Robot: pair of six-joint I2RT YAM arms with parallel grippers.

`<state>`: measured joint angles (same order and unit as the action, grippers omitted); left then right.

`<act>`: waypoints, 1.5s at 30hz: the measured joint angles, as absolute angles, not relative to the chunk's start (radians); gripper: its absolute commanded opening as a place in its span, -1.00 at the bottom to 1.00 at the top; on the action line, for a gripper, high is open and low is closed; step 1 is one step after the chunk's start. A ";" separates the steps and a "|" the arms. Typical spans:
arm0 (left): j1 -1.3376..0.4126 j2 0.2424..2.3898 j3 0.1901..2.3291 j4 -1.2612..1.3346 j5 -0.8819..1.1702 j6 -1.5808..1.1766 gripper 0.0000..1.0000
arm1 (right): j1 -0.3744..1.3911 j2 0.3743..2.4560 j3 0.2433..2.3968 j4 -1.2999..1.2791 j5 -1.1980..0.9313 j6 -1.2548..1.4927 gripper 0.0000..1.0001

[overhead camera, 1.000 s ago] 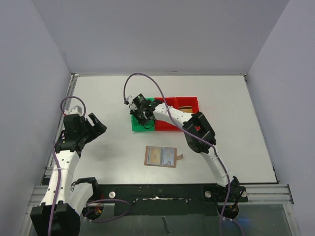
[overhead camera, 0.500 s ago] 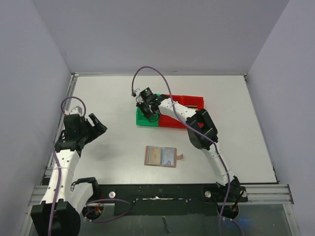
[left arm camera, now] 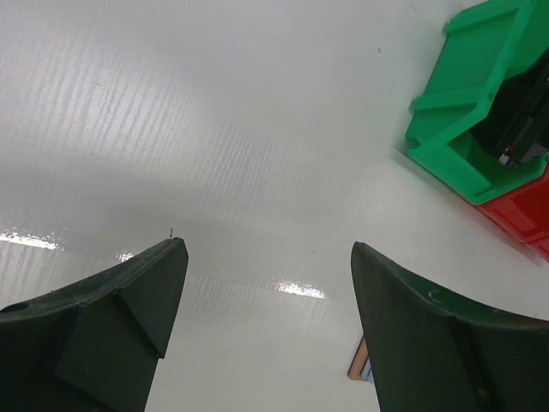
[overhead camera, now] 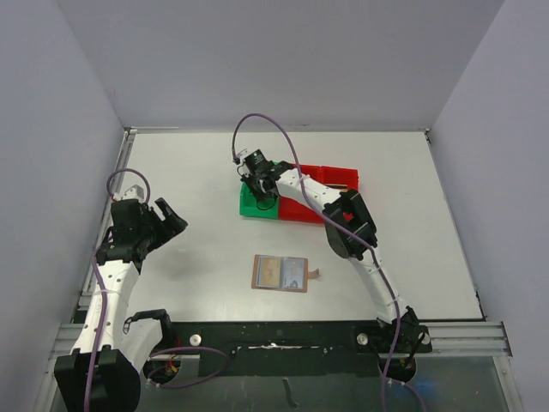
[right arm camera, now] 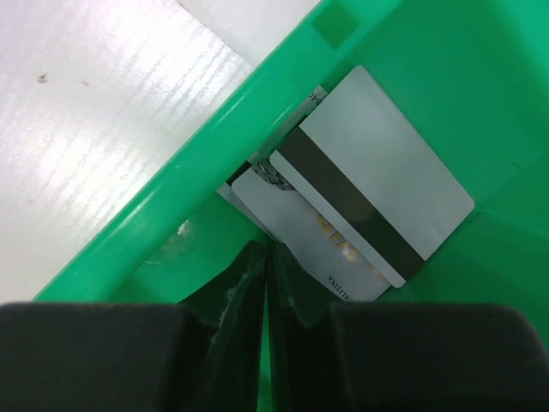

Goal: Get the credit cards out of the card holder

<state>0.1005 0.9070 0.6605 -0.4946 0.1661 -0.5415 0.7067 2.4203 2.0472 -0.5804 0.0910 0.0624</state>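
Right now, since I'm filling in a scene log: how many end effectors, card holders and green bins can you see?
End effectors: 2 (left end effector, right end effector)
Card holder: 1
Green bin: 1
Total: 4

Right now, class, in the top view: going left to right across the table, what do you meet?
left gripper → green bin → red bin. Left out: the card holder and the right gripper, which overlap the bins sideways.

Open table [overhead camera: 189, 172] around card holder [overhead camera: 280, 274]; right arm [overhead camera: 347, 225] blocks green bin [overhead camera: 249, 209] and red bin [overhead camera: 341, 178].
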 measured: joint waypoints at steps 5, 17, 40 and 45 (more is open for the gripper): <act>0.101 0.908 0.661 -0.494 0.170 -0.542 0.52 | 0.706 2.420 2.047 -0.581 0.150 0.061 -0.80; 0.101 0.908 0.661 -0.488 0.172 -0.542 0.52 | 0.706 2.433 2.056 -0.576 0.274 0.077 -0.65; 0.101 0.912 0.661 -0.488 0.173 -0.541 0.52 | 0.686 2.326 1.860 -0.465 0.219 0.137 -0.53; 0.101 0.913 0.661 -0.488 0.173 -0.541 0.52 | 0.705 2.249 1.736 -0.427 0.144 0.136 -0.55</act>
